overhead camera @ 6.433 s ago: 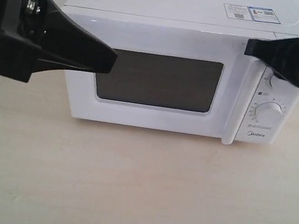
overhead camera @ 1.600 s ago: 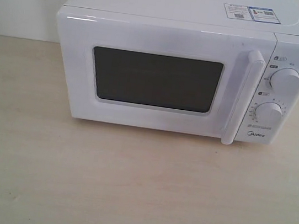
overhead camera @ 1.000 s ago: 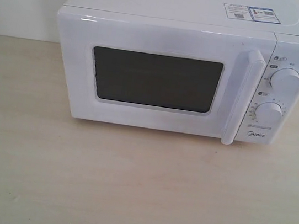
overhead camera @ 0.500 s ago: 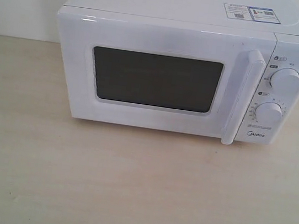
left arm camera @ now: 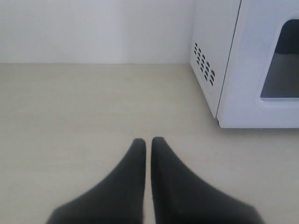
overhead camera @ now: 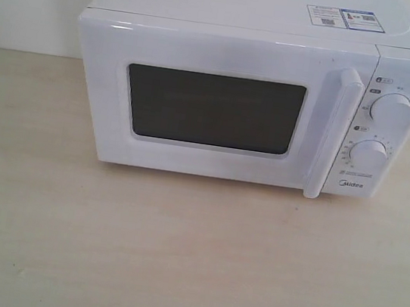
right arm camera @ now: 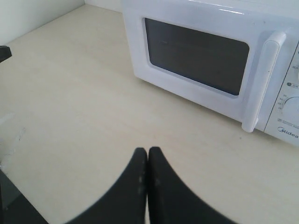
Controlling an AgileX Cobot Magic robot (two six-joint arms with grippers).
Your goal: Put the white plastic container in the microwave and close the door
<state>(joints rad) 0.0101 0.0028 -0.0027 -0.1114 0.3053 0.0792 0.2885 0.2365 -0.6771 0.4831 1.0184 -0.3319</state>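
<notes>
Both the left tool [left arm camera: 148, 143] and right tool [right arm camera: 147, 152] hang pinched together, empty, clear of the microwave [overhead camera: 248, 11]; its door [overhead camera: 219, 52] sits flush, so likely done; container unseen.

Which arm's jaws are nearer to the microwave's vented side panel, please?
Left. The left jaws sit by the vented side panel; the right jaws face the door from farther back.

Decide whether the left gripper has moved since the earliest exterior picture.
Yes. The left gripper overlapped the microwave at its left edge then; now it is out of that view, withdrawn leftward.
</notes>
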